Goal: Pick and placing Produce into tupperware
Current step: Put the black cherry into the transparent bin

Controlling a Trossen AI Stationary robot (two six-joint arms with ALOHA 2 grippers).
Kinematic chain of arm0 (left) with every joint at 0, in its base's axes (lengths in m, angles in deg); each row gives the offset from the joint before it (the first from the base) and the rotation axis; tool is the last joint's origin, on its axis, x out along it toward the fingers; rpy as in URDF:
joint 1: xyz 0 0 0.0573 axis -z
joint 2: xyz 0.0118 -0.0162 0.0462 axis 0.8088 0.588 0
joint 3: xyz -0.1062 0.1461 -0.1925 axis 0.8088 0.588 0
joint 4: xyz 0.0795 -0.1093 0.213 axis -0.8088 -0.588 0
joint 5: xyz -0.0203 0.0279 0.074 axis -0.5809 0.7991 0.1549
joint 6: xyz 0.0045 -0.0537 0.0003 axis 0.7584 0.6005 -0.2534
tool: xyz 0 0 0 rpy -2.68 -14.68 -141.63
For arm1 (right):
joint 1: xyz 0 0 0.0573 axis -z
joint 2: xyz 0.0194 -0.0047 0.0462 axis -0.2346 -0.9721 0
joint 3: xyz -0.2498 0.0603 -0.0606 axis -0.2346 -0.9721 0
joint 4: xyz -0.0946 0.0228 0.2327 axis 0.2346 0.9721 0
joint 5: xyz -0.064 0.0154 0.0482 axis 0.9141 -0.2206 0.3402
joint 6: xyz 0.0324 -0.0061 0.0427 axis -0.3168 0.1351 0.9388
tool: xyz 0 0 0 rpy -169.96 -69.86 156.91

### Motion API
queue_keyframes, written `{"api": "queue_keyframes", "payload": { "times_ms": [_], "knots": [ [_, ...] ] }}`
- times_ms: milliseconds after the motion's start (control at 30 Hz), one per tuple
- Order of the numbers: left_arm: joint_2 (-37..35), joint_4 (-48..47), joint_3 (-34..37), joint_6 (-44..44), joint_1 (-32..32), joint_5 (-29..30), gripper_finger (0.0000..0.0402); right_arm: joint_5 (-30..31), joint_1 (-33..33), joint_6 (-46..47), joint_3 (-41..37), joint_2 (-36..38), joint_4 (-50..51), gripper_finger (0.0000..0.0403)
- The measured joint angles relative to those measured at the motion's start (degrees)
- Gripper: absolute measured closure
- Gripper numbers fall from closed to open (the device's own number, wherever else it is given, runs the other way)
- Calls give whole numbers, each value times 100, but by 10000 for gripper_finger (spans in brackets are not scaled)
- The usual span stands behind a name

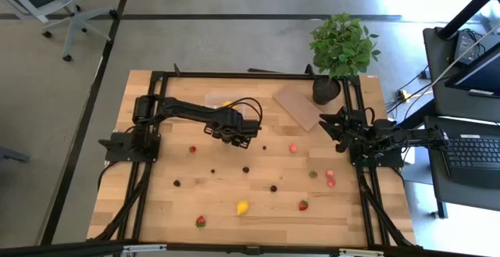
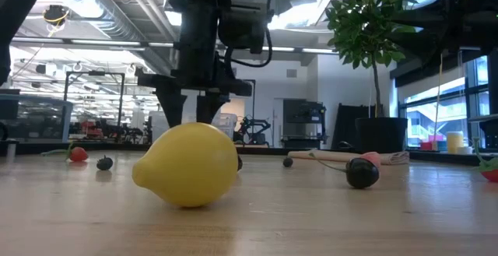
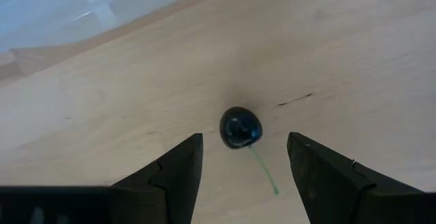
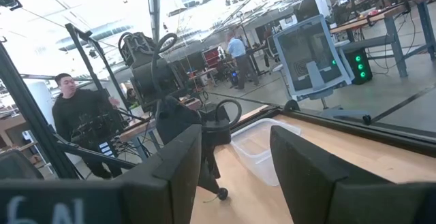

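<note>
Left wrist view: released left claw [image 3: 244, 166] straddles small dark round berry [image 3: 240, 127] on wooden desk [image 3: 354, 54], berry centred just ahead of fingertips

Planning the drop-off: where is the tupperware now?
In the high view, the clear tupperware sits at the table's far middle, just beyond the left gripper and left of the brown board.

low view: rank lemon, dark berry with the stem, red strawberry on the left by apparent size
1. Lemon, by far the largest, though it lies nearest the camera.
2. Dark berry.
3. Strawberry, slightly smaller, but farther back, so ranks 2 and 3 are unsure.
</note>
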Motion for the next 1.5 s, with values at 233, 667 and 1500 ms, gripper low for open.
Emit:
{"api": "queue_keyframes", "payload": {
  "times_ms": [233,667,1500],
  "knots": [
    [0,-2,0,2,-28,-90,171,0,1,2,0,0,1,224],
    [0,11,0,-142,3,-219,107,0,0,-7,0,0,2,224],
    [170,484,441,-18,-173,-331,123,0,2,4,0,0,7,224]
  ]
}}
